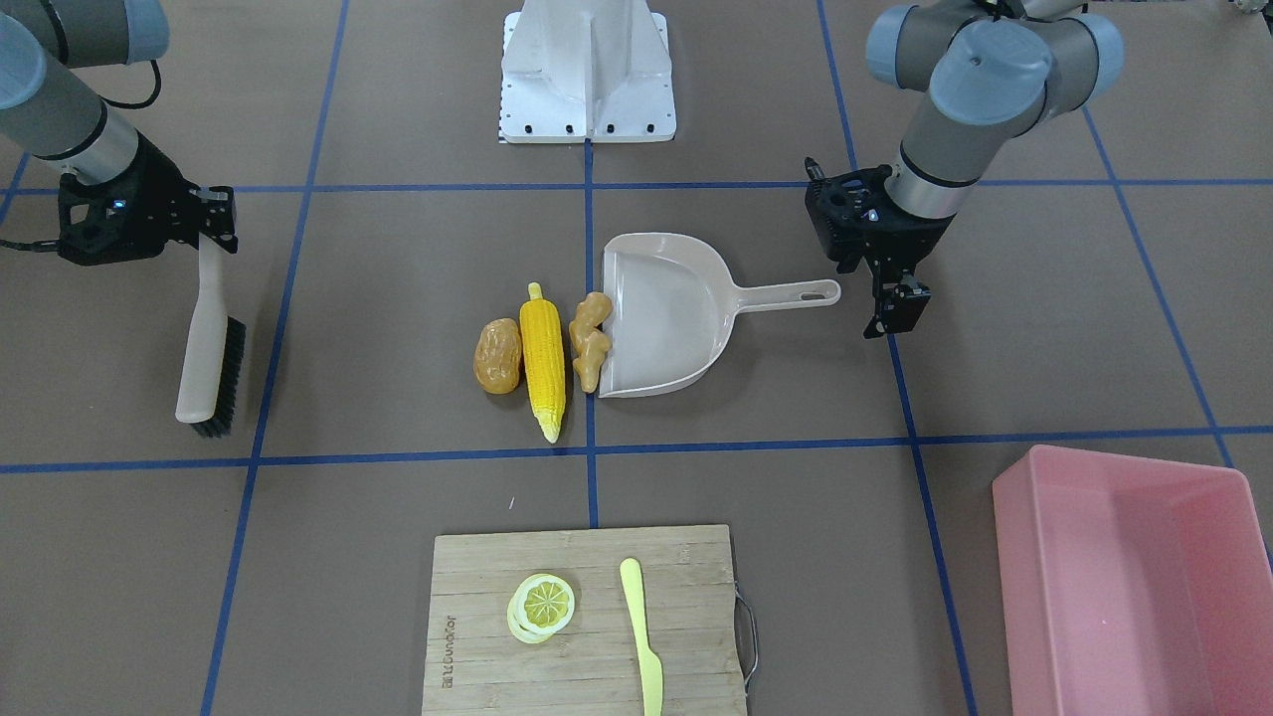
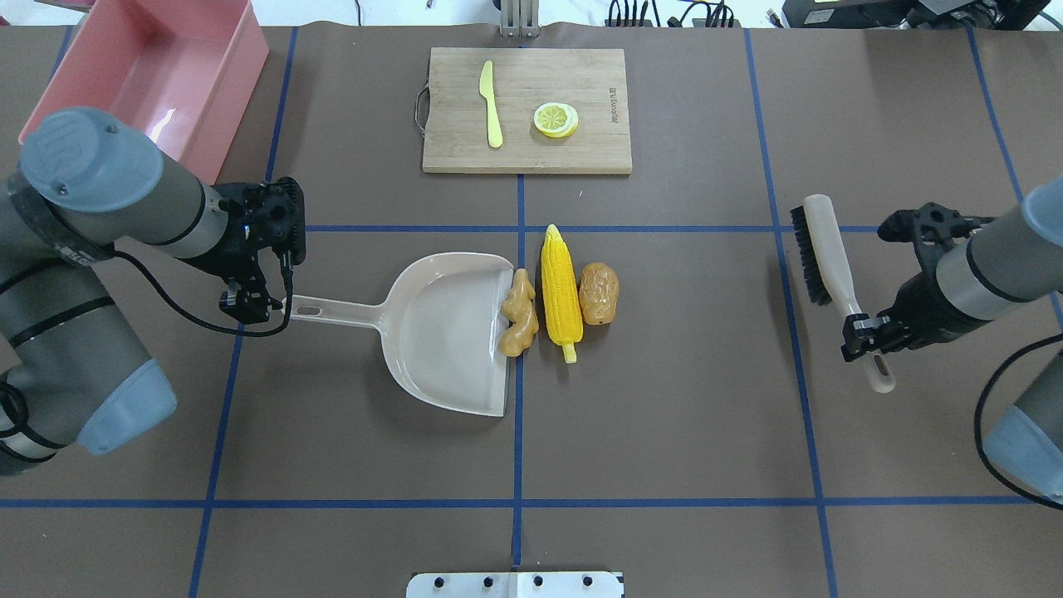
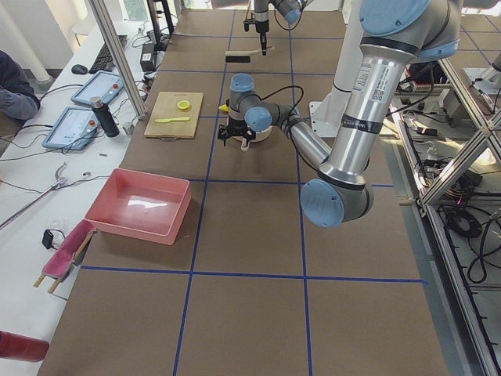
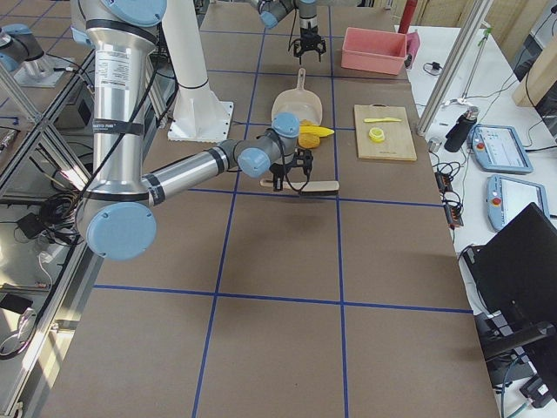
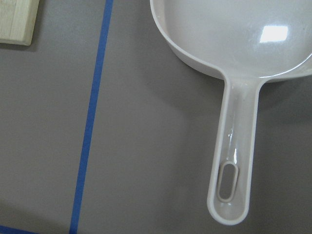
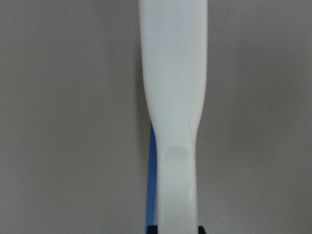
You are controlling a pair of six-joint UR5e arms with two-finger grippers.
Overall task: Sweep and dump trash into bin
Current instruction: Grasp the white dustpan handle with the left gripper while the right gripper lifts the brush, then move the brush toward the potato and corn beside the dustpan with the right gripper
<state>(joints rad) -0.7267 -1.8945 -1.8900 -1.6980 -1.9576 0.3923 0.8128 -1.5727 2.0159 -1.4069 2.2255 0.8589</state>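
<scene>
The corn cob (image 2: 560,286), potato (image 2: 599,293) and ginger root (image 2: 519,314) lie side by side at the table's middle, the ginger touching the dustpan (image 2: 440,332) lip. The pink bin (image 2: 237,95) sits at the far left corner. The right gripper (image 2: 864,332) clamps the brush (image 2: 818,249) handle; the left gripper (image 2: 247,306) (jaws apart, holding nothing) hovers beside the dustpan's handle end.

This is a robot laboratory: the table (image 3: 250,313) wears brown paper with a blue tape grid (image 3: 250,182). Far to the side of the left gripper (image 3: 236,143), a white bench (image 3: 27,172) carries what look like control tablets (image 3: 72,125), near aluminium frame posts (image 3: 117,55).
</scene>
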